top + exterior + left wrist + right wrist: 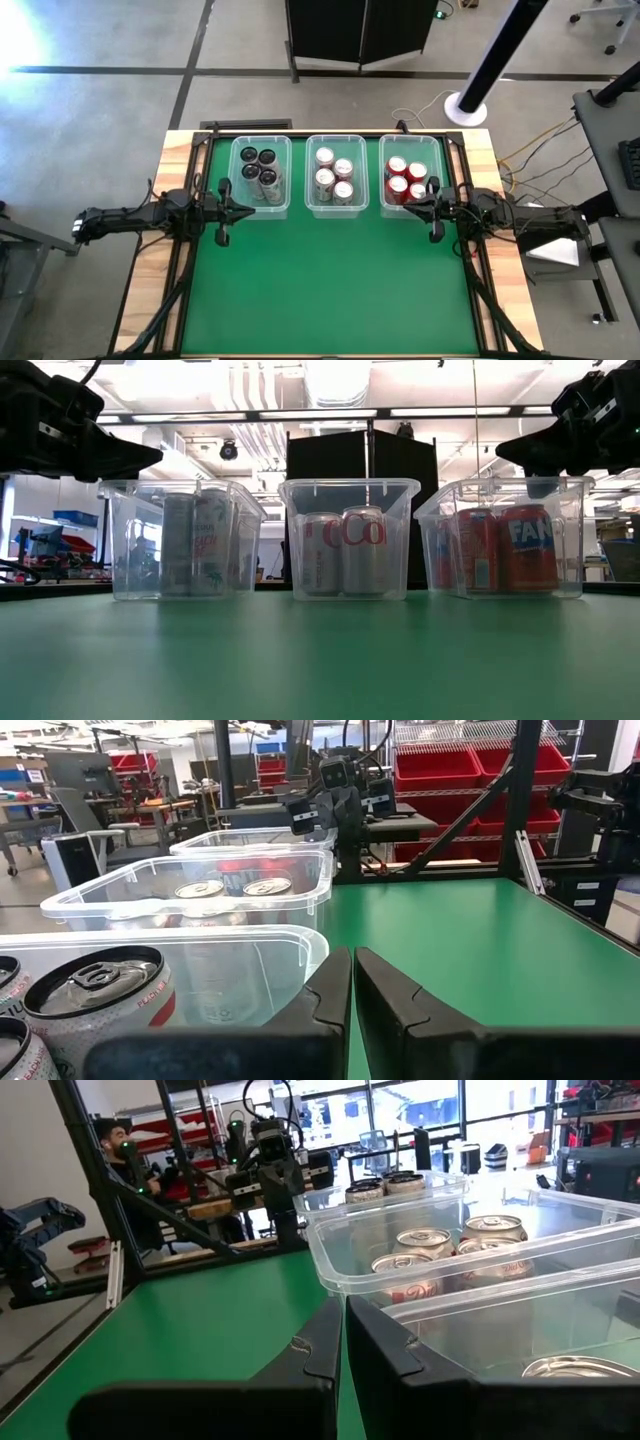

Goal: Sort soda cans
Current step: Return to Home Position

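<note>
Sorted by kind along the far edge of the green tabletop [330, 290]: dark-topped cans [267, 177] in the left bin [240, 205], silver-white cans [325, 178] in the middle bin [315, 207], and red cans [397, 184] in the right bin [386, 146]. Your left gripper [240, 210] hangs near the left edge, at the left bin's front, its fingers narrowed to a slit. Your right gripper [418, 209] mirrors it near the right edge, fingers likewise almost together.

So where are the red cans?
In the high view, the red cans sit inside the right bin, near the right claw.
</note>
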